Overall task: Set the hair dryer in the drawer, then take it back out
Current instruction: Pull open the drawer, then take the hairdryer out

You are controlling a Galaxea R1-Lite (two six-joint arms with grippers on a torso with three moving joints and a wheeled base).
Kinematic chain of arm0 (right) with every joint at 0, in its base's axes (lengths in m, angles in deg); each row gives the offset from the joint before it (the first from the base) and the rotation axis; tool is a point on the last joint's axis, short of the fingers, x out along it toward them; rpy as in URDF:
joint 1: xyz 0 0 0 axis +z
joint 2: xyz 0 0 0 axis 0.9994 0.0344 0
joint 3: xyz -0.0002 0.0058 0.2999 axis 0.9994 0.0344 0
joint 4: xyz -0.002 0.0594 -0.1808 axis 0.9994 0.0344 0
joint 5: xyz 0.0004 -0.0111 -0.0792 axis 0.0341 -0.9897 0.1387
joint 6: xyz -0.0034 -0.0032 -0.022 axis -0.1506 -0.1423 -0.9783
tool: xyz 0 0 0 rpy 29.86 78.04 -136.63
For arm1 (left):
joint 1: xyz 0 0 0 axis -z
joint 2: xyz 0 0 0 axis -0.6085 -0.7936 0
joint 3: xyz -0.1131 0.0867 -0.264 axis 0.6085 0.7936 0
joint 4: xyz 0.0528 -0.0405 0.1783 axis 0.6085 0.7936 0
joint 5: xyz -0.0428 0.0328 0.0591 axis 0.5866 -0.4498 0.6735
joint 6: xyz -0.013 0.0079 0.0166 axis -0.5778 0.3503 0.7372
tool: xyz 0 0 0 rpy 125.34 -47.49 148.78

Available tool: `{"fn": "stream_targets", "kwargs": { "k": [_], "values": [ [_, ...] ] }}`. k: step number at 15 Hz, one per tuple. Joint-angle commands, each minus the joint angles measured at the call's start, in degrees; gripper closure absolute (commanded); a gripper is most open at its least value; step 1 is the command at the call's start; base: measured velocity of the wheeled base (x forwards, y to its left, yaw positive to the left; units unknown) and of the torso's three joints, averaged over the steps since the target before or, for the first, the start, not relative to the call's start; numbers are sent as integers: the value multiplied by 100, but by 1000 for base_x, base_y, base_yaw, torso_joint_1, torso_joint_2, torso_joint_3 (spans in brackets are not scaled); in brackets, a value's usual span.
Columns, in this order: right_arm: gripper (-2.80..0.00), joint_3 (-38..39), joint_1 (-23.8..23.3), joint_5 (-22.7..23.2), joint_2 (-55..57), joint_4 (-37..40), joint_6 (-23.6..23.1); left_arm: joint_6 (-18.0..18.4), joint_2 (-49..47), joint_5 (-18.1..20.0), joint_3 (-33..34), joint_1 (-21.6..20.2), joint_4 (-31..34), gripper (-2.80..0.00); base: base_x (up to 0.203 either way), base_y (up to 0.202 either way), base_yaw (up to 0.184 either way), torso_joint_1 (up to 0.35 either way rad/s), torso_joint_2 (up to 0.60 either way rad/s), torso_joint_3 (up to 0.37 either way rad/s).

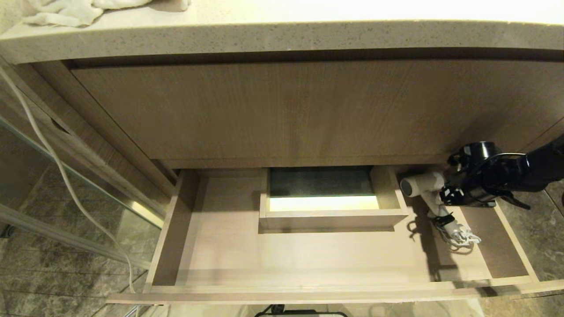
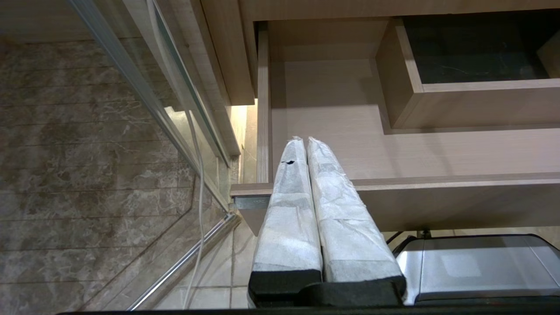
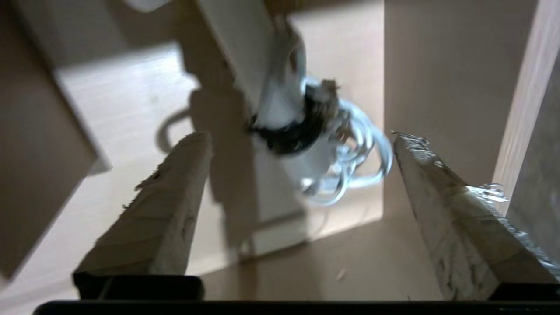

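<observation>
Wide, shallow drawer (image 1: 220, 246) of pale wood grain, pulled fully out beneath a taller flat panel (image 1: 308, 110) of the same veneer. Boxed rectangular cutout (image 1: 330, 215) at centre, thin board walls, dark inside with a bright strip along its near edge. Small white hair dryer (image 1: 425, 187) lying on the drawer floor in the right-hand section, just beside the cutout's right wall: short round barrel with grey end facing left, straight handle running toward the drawer front, bundled white cord (image 1: 462, 237) looped at its tip under a black tie. Right gripper (image 1: 449, 187), black and cabled, reaching in from the right over the barrel end of the handle; from its wrist camera, two pale wrapped fingers (image 3: 166, 210) spread wide, nothing between them, cord bundle in view beyond. Blurred there, so contact with the dryer hard to judge — probably clear of it. Left gripper (image 2: 304, 142) off the drawer's front left corner, white-padded fingers pressed together, empty. Speckled stone countertop (image 1: 282, 39) overhead, crumpled white towel (image 1: 66, 13) at its left. Glass partition (image 1: 70, 193) with metal rail at left, thin white cable (image 1: 66, 185) hanging in front, mottled brown stone tiles (image 1: 44, 281) below.
</observation>
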Motion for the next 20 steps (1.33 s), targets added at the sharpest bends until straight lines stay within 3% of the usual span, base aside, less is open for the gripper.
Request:
{"fn": "stream_targets", "kwargs": {
  "k": [1,5,14,20],
  "values": [
    [-280,-187,-58,60,404,-34,-143,-2,-6,-1,9,0,-1,0,0,0,0,0,0,0],
    [-280,-422,-144,177,840,-257,-245,-2,-6,-1,9,0,-1,0,0,0,0,0,0,0],
    [-280,-1158,-386,1403,1700,-683,-278,-2,-6,-1,9,0,-1,0,0,0,0,0,0,0],
    [-280,-1441,-421,1565,2048,-868,-333,-2,-6,-1,8,0,-1,0,0,0,0,0,0,0]
  ]
}}
